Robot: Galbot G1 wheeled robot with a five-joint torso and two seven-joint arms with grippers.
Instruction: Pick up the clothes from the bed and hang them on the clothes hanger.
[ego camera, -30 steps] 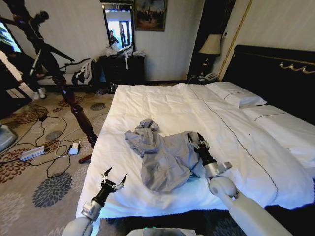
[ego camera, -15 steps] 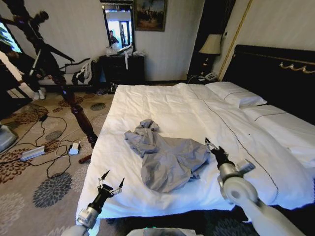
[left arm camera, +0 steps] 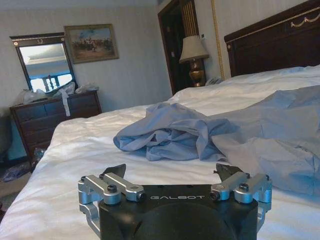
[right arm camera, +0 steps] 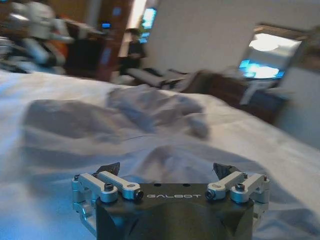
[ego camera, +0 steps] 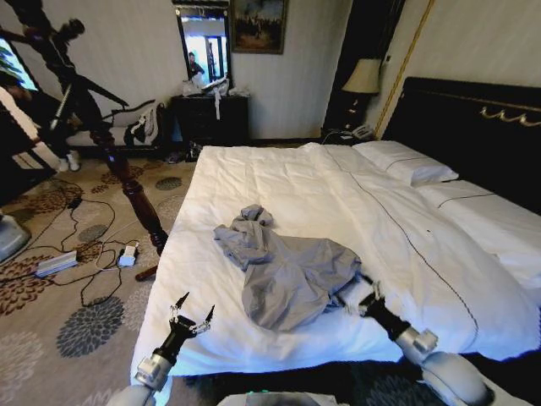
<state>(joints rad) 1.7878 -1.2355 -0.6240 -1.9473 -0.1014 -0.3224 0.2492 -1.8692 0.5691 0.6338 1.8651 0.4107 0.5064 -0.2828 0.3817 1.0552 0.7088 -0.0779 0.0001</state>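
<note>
The clothes (ego camera: 287,275), a crumpled grey-blue shirt, lie on the bed (ego camera: 279,182) near its foot edge, spread over the white duvet with one bunched sleeve reaching away from the pillows. In the head view, the right gripper (ego camera: 363,302) sits low over the duvet at the shirt's edge nearest the headboard side, fingers spread and holding nothing. The left gripper (ego camera: 191,315) hovers at the bed's foot corner, apart from the shirt, its two dark fingertips splayed wide and empty. A dark turned-wood post (ego camera: 127,182) leans beside the bed on the patterned carpet.

In the left wrist view, the left gripper (left arm camera: 172,174) points across the duvet at the shirt (left arm camera: 210,132), jaws apart, with bare white cover between them and the cloth.

In the right wrist view, the right gripper (right arm camera: 167,170) faces the blurred shirt (right arm camera: 120,115) just ahead, jaws wide, gripping nothing.
</note>
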